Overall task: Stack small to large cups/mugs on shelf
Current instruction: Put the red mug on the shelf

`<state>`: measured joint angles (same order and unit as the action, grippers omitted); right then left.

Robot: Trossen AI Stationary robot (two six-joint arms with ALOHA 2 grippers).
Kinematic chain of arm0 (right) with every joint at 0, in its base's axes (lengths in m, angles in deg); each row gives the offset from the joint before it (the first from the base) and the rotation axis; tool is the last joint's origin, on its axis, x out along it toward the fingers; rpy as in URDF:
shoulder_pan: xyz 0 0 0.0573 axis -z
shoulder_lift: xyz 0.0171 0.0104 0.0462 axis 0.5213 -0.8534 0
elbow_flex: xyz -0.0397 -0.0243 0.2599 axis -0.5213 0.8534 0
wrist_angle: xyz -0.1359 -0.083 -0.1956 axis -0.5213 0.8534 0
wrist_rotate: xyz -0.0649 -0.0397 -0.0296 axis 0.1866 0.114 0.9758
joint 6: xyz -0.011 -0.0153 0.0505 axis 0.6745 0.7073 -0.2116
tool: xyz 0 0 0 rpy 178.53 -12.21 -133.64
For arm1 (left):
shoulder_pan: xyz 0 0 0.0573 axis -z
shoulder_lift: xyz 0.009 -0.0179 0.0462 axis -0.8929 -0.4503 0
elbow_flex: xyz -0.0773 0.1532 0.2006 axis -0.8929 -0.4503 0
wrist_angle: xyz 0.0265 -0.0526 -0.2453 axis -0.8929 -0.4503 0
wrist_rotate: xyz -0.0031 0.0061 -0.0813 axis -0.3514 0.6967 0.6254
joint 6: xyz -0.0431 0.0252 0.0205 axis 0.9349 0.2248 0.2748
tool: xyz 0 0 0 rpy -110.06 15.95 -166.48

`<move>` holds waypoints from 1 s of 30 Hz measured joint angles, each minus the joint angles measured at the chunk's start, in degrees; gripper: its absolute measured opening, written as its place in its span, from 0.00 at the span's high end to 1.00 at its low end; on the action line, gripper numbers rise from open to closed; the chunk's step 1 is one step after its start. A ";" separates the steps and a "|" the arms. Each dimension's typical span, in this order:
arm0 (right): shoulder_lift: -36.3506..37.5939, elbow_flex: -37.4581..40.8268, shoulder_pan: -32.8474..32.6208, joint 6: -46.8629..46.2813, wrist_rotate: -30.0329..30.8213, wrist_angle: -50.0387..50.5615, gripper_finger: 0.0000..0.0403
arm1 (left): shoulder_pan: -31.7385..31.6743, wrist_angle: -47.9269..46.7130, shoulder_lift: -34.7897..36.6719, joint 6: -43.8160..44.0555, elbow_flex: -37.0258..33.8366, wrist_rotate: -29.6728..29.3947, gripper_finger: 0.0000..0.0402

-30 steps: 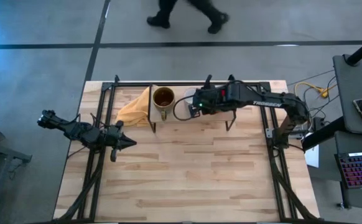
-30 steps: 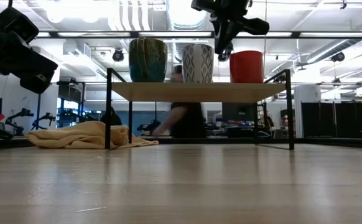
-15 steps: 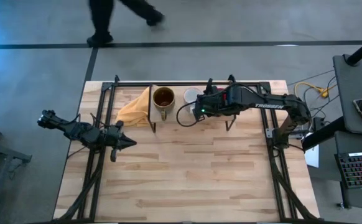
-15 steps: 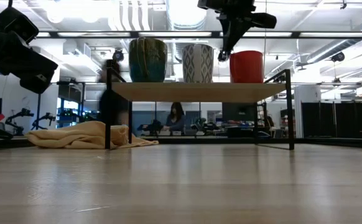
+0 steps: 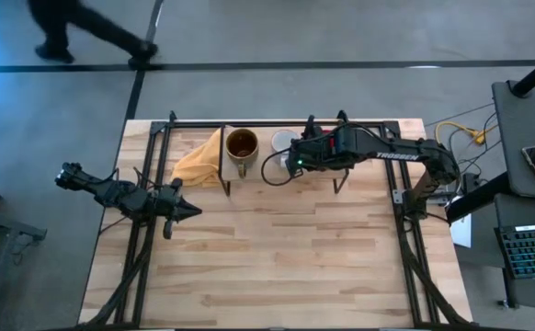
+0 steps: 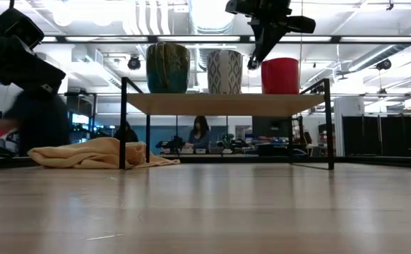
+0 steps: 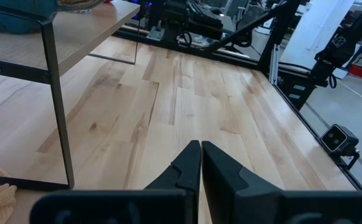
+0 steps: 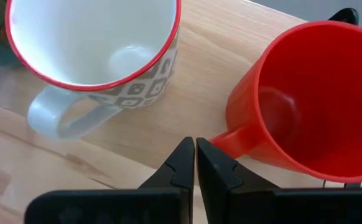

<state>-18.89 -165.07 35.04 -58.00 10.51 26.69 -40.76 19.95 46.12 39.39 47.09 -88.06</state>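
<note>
The red mug (image 8: 308, 99) is plain bright red inside and out, handle included. The white mug (image 8: 100, 50) has a white interior, a thin red line around its rim, a pale grey-white handle, and an outside printed with a grey and white pattern of small squares and diamonds. The brownish-olive mug (image 6: 167, 68) shows streaky green-brown glaze with darker vertical bands, and its inside is dark brown (image 5: 242, 144). The shelf (image 6: 223, 104) is a light wood board on thin black legs. A mustard-yellow cloth (image 6: 96, 152) lies on the pale, grained wooden tabletop (image 5: 277, 253). Both arms are dark black.
</note>
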 joint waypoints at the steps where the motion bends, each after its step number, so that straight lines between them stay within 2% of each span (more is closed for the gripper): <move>1: 0.00 -0.02 0.00 0.02 0.02 0.00 0.97 | 0.00 0.00 0.00 0.00 0.00 -0.02 1.00; 19: -0.02 0.03 0.00 0.06 0.50 0.66 0.97 | 0.00 0.00 0.00 0.00 0.00 0.00 1.00; 25: -0.02 0.03 0.15 1.65 0.68 -3.34 0.97 | 0.00 0.00 0.00 0.00 0.00 0.00 1.00; 30: -0.61 0.42 0.27 1.96 2.04 -2.41 0.97 | 0.00 0.00 0.00 0.00 0.00 0.00 1.00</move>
<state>-19.50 -164.65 35.31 -56.04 12.55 24.28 -40.76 19.95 46.12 39.39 47.09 -88.06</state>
